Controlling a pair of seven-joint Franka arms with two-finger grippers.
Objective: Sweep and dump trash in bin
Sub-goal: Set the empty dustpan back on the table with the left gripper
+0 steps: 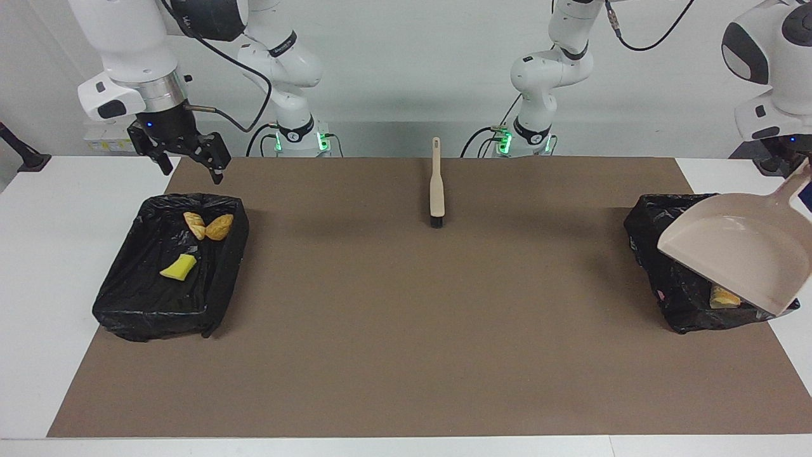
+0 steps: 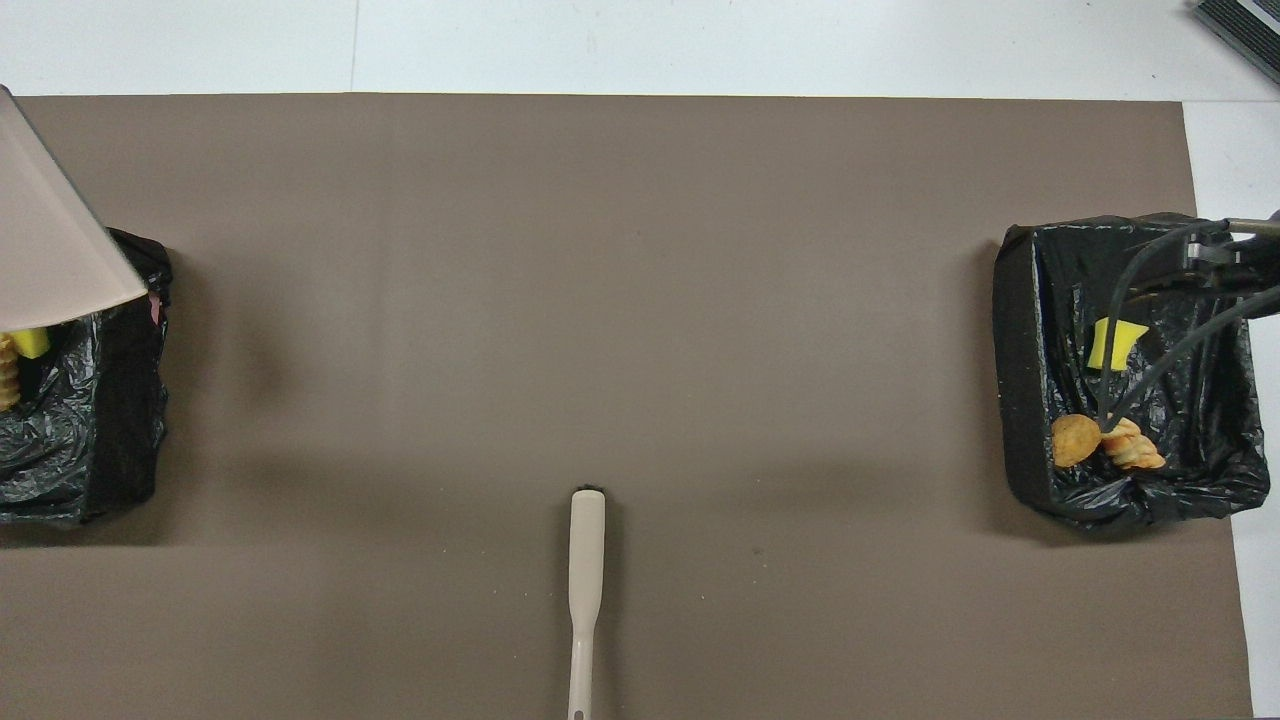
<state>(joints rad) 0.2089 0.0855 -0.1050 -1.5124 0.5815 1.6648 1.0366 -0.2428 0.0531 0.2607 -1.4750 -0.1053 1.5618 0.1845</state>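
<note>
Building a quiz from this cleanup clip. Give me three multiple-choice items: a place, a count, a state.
1. The brush lies: A in a bin; B on the brown mat, mid-table; C in a gripper.
2. Scraps showing in the bin at the right arm's end: A three; B one; C six.
3. The right gripper is: A shut on the brush; B shut on a scrap; C open, empty.
Key: B, it rests on bare mat; A, two tan, one yellow; C, fingertips apart, nothing between.
</note>
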